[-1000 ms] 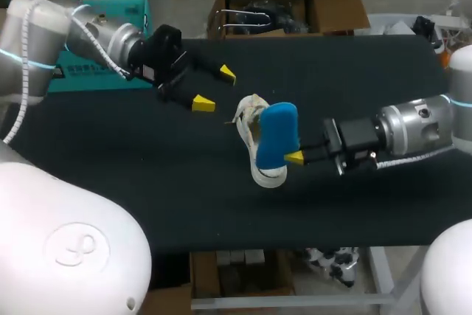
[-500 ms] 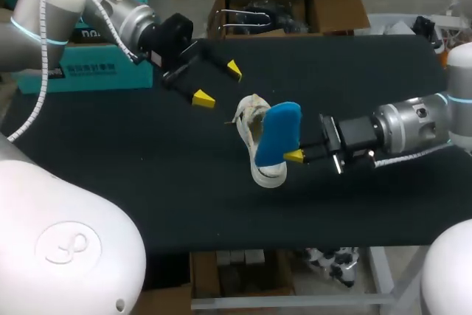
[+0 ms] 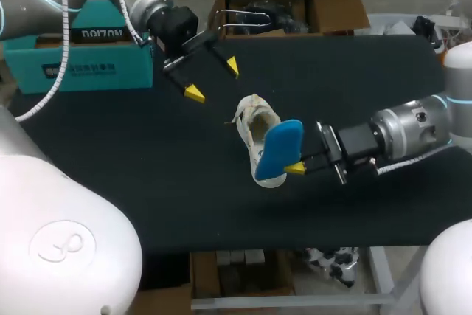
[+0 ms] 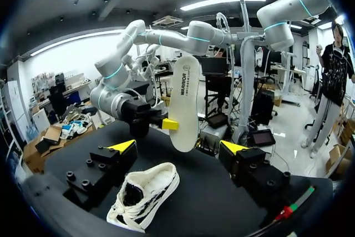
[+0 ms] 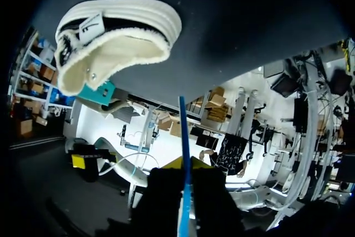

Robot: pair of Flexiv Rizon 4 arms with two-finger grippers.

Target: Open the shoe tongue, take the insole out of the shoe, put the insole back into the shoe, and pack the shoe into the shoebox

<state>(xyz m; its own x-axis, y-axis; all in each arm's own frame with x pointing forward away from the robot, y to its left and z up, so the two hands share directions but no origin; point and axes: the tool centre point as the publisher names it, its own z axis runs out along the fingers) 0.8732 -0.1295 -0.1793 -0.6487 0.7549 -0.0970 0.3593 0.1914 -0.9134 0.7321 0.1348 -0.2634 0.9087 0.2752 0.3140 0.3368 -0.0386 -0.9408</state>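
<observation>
A: Right gripper (image 3: pixel 296 168), quick?
B: Clamped on the insole (image 3: pixel 279 149). The right wrist view shows it edge-on between both yellow tips.

A: Where's the insole?
B: Out of the shoe and held up in the air, standing on end. The head view shows its blue face, the left wrist view its white one. It overlaps the shoe's near end in the head view.

A: Shoe (image 3: pixel 257 125)?
B: White, lying on the dark table (image 3: pixel 147 182) around the middle. Nothing touches it. Its opening faces up, with the laces toward the far end.

A: Left gripper (image 3: pixel 213 80)?
B: Fingers spread wide, holding nothing. It hangs above the table on the shoe's far left side, apart from it. In the left wrist view the shoe lies below, between the fingers.

A: Shoebox (image 3: pixel 81 60)?
B: Teal, at the table's far left, under the left arm. Can't tell if it's open.
</observation>
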